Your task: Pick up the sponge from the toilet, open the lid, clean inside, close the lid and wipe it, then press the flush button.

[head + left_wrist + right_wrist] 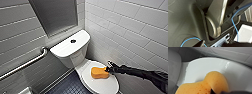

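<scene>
White-tiled stall. Sponge (pixel 99 72) lies on closed lid (pixel 100 85); right gripper (pixel 109 68) at its edge, clamp state undeterminable. Straddle the sponge squarely before clamping.

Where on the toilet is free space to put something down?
Free: the front part of the lid, clear of the sponge; the tank top either side of the flush button. Crowded: around the sponge, where the right hand reaches.

Up close, your sponge (pixel 205 84) runs off the picture's edge. The front of the lid (pixel 100 85) is cut off too. You can't tell if the right pincer (pixel 108 68) grips the sponge.
</scene>
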`<state>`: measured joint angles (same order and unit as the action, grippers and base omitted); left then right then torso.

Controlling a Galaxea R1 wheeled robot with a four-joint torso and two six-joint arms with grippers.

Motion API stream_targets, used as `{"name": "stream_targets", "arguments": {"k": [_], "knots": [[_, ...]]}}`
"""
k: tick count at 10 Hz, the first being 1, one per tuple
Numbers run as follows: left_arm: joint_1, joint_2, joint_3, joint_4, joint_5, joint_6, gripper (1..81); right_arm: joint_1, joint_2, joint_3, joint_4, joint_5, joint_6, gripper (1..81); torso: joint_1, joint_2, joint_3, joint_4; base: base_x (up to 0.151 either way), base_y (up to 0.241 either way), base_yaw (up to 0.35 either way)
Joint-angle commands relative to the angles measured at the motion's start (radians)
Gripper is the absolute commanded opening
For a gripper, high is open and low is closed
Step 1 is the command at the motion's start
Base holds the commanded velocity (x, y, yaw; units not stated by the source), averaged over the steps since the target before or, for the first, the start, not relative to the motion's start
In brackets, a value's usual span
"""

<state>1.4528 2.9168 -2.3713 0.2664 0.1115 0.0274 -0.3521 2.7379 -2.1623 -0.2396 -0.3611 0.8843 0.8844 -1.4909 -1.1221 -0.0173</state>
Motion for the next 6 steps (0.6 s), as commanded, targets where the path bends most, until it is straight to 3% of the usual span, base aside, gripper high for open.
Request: {"name": "stream_targets", "arguments": {"k": [1, 4, 6], "knots": [[0.027, -0.005, 0.012, -0.007, 0.083, 0.005, 81.1, 0.126, 0.093, -0.099, 0.000, 0.008, 0.021, 1.0, 0.000, 0.000, 0.000, 0.000, 0.000, 0.000, 0.000], [0.027, -0.004, 0.012, -0.007, 0.085, 0.005, 81.1, 0.003, 0.081, -0.112, -0.001, -0.001, 0.019, 1.0, 0.000, 0.000, 0.000, 0.000, 0.000, 0.000, 0.000], [0.027, -0.004, 0.012, -0.006, 0.085, 0.005, 81.1, -0.058, 0.003, -0.090, 0.006, 0.008, 0.024, 1.0, 0.000, 0.000, 0.000, 0.000, 0.000, 0.000, 0.000]]}}
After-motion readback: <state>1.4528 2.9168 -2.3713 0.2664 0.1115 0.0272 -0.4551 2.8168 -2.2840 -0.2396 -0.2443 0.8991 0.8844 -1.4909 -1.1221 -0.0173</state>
